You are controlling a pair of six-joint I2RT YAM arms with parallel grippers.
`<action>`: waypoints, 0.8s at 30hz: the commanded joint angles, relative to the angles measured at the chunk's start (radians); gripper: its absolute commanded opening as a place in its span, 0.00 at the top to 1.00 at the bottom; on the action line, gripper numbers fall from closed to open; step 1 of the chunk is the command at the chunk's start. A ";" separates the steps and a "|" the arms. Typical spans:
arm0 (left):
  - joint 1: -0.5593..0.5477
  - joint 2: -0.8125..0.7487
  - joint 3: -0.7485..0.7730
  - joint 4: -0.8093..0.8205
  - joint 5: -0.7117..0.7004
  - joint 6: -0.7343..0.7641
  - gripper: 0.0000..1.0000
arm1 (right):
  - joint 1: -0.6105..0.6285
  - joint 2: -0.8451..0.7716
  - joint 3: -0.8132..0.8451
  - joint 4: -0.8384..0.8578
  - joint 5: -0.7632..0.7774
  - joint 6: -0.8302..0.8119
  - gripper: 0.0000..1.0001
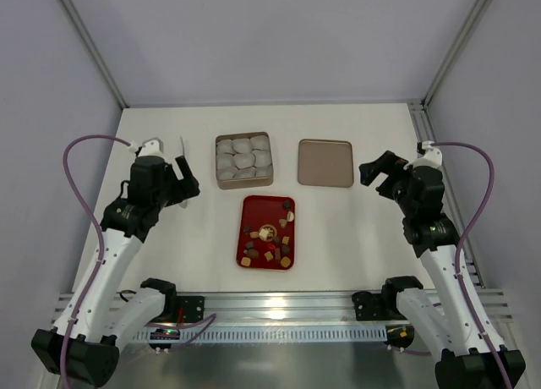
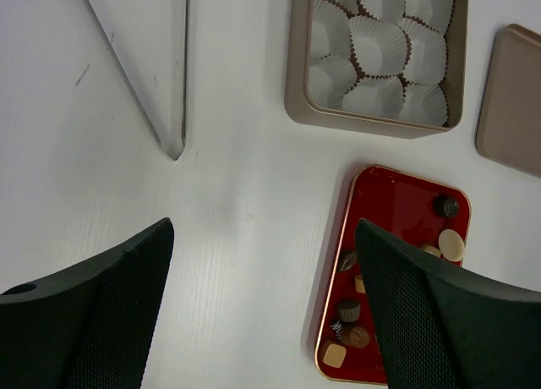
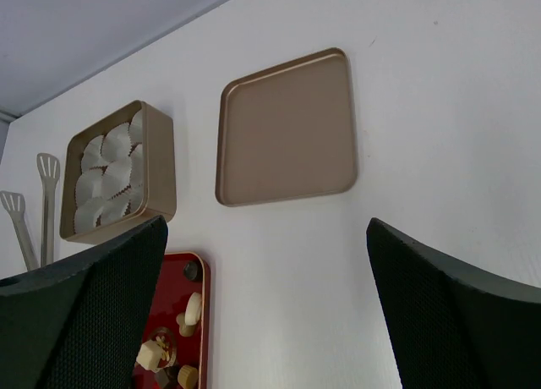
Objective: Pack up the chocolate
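While both arms hang over the surface (image 2: 237, 178) with nothing in their grip, the chocolate (image 2: 349, 309) lies scattered in the red tray (image 2: 393, 203). It is a mix of dark, mid-brown and tan pieces, some round and some square, most of them toward the end of the tray nearest the arms' bases. Seen from the left claw (image 2: 264, 237), the tray sits ahead and to the side, and one black finger covers its near corner.

Farther ahead of that claw stands the square golden tin (image 2: 300, 59), just beyond the tray but not touching it. It is filled with crinkled white paper cups (image 2: 378, 44), and as far as can be seen no candy is in them. Metal tongs (image 2: 169, 84) lie flat ahead of the left claw on its other side, well apart from the tin.

The lid (image 3: 287, 127) lies flat beside the tin — straight ahead of the right claw (image 3: 266, 237), with bare surface between them. From that claw the tin and the tray are farther off, past the lid and to its side.

Both arms are bent at the elbow, and each claw is raised off the surface and angled inward toward the containers. The jaws of both claws are spread wide — the left one level with the tin's outer side, the right one just outside the lid.
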 commanded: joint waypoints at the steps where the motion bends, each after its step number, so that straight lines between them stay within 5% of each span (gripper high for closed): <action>1: 0.000 -0.003 -0.003 0.007 -0.011 0.013 0.14 | 0.000 -0.005 0.041 0.028 -0.003 -0.019 0.00; 9: 0.000 0.044 0.019 -0.006 -0.141 -0.037 0.02 | 0.000 0.024 0.057 0.033 -0.030 -0.028 0.00; 24: 0.115 0.702 0.307 0.033 -0.149 -0.027 0.00 | 0.000 0.093 0.091 0.008 -0.159 -0.046 0.00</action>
